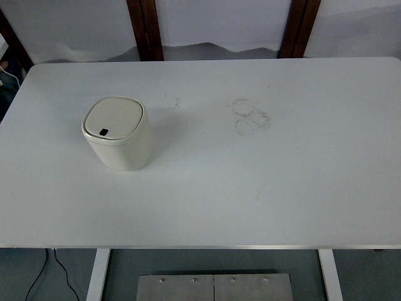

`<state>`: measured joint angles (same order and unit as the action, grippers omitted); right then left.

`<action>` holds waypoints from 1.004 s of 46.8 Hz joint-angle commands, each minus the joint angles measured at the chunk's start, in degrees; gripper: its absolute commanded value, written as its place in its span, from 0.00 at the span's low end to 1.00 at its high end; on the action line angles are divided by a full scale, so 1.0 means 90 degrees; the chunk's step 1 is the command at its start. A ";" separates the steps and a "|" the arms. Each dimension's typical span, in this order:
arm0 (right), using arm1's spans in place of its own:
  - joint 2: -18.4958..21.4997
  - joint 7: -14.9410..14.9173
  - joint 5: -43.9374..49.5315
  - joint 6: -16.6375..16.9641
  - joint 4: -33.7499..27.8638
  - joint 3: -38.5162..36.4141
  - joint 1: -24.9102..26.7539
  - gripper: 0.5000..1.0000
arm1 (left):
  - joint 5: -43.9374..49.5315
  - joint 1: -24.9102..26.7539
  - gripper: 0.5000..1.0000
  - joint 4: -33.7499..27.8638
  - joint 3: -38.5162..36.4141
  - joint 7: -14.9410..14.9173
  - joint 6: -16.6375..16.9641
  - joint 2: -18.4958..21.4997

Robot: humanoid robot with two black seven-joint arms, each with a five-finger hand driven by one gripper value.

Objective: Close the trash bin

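Neither robot hand shows anywhere over the table, so whether the fingers are released, clenched or grasping cannot be told; no arm comes in from either side edge.

The trash bin (118, 133) stands upright on the left half of the white table (263, 188), about midway between the near and far edges and well in from the left edge. It is a small cream bin with rounded corners. Its lid (114, 119) lies flat and flush inside the rim, so the bin is closed. A small dark button (104, 132) sits at the near-left part of the lid.

To the right of the bin, well apart from it and nearer the far edge, faint ring-shaped marks (250, 116) stain the tabletop, with a fainter smudge (172, 100) between them and the bin.

Beyond the far edge, 2 dark wooden posts (145, 28) rise against a pale wall. Below the near edge, a black cable (44, 276) hangs at the left beside a white table leg (98, 276).
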<state>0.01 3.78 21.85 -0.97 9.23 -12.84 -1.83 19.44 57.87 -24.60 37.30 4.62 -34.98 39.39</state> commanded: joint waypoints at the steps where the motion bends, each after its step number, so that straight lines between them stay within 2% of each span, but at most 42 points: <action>1: -0.0001 0.0000 0.0004 0.0000 -0.0001 0.0001 -0.0001 0.99 | 0.0008 -0.0287 1.00 -0.0001 0.0016 0.0014 0.0049 -0.0099; 7: -0.0001 0.0000 0.0004 0.0000 -0.0001 0.0011 -0.0001 0.99 | 0.0008 -0.0706 1.00 0.0009 0.0025 0.0082 0.0332 -0.0226; 13: -0.0001 0.0000 0.0004 0.0000 -0.0001 0.0011 -0.0001 0.99 | 0.0008 -0.0971 1.00 0.0009 0.0025 0.0092 0.0342 -0.0236; 47: -0.0001 0.0000 0.0004 0.0000 -0.0001 0.0011 -0.0001 0.99 | -0.0001 -0.1274 1.00 0.0009 0.0016 0.0092 0.0498 -0.0285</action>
<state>0.00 3.78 21.89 -0.98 9.22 -12.74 -1.84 19.52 46.43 -24.52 37.44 5.45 -30.50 36.83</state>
